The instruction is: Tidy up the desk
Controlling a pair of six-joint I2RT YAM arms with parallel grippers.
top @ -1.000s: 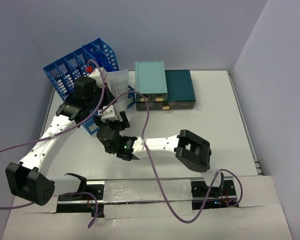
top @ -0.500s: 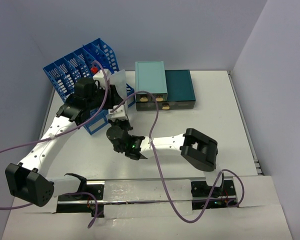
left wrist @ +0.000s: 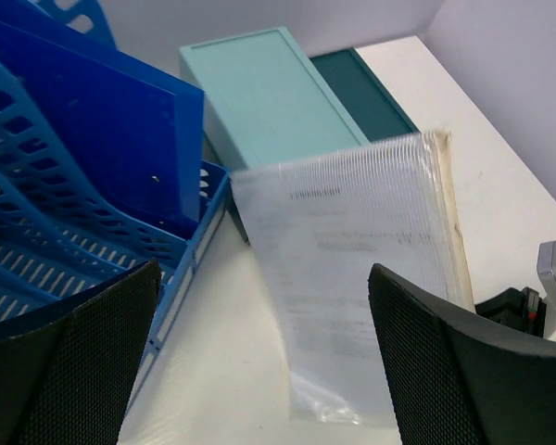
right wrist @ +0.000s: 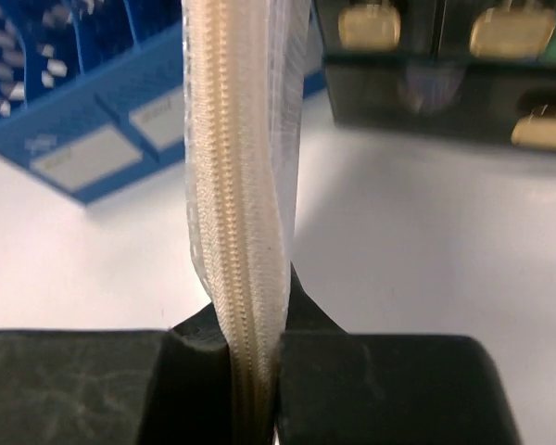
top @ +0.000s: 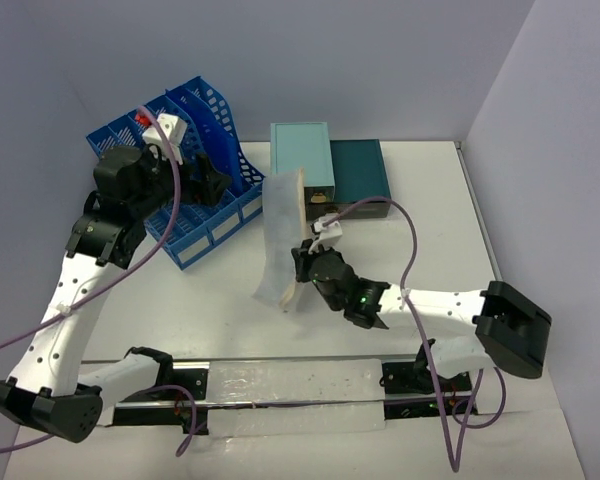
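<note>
**Zip pouch is being held off the desk; filing not yet done**

Nearest the arm bases, the right gripper [right wrist: 255, 362] is being kept clamped on the zipped right-hand edge of a thin, translucent zip pouch. Its jaws are being pressed against both faces of the pouch. In those jaws the pouch is being carried on edge, roughly upright and leaning a little, and it appears clear of the desk [top: 430, 220], the wide white tabletop being seen around the right gripper and the blue file rack beneath the left one.

Farther back and to the left of the right jaws, the left gripper [top: 205, 175] is being held wide open with nothing between its fingers [left wrist: 65, 362]. The pouch is being viewed ahead of and below them, apart from both pads.

Beneath the open jaws, the blue file rack [top: 210, 215] is being shown with its slots free of the pouch. Beyond the right jaws, a light teal drawer box [top: 302, 155] and a dark teal drawer box [top: 358, 170] are being seen side by side, touching, with their drawers apparently shut.

As a judgement, the task is being carried through a middle stage. The loose pouch is gripped and lifted, but its placing, probably into a rack slot, is being left undone.
</note>
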